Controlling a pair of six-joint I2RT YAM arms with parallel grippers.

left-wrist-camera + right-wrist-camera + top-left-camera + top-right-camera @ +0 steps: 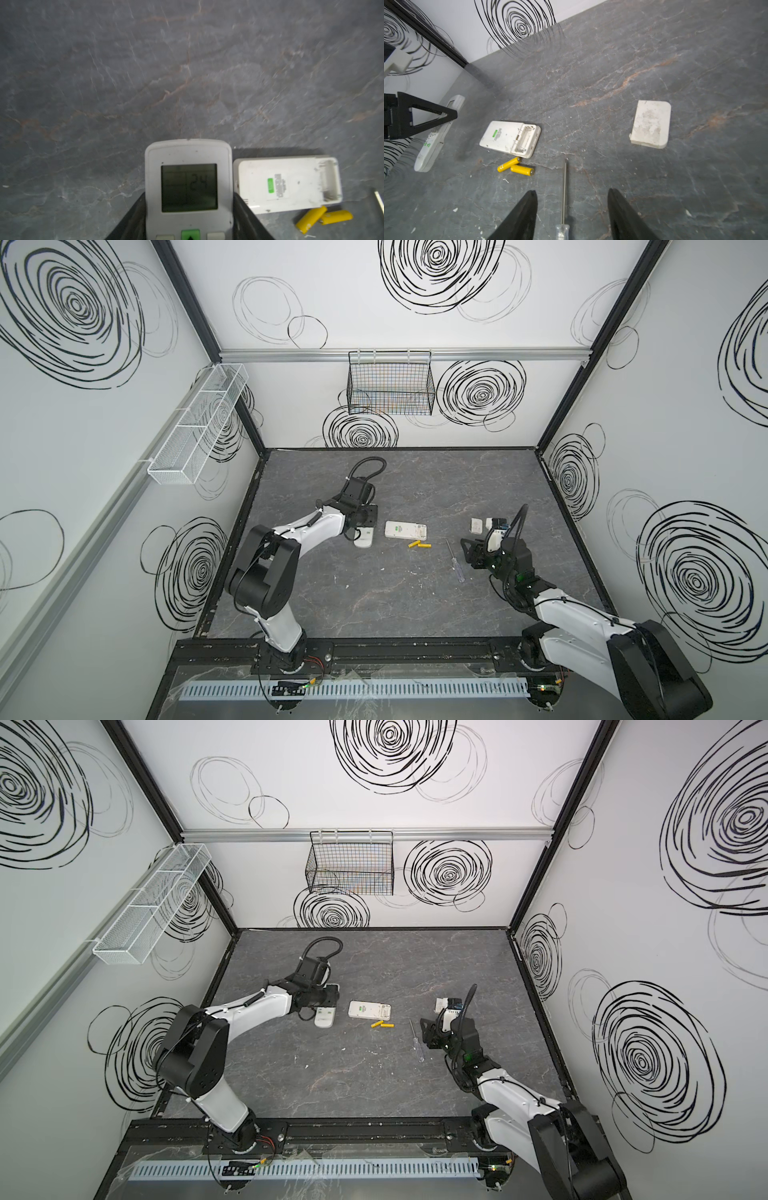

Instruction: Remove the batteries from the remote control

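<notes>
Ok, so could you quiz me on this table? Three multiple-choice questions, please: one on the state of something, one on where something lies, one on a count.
1. How does the right gripper stand?
A. open, holding nothing
B. shut on something
C. shut and empty

2. Where do the yellow batteries lie?
A. inside the face-down remote
B. on the table beside it
C. in the right gripper

3. How many remotes show?
A. one
B. two
C. four

Answers:
1 A: its fingers stand wide apart, and the screwdriver lies loose on the table.
2 B: both rest on the tabletop by that remote's open compartment.
3 B: the face-down one, plus the display remote gripped by the left gripper.
</notes>
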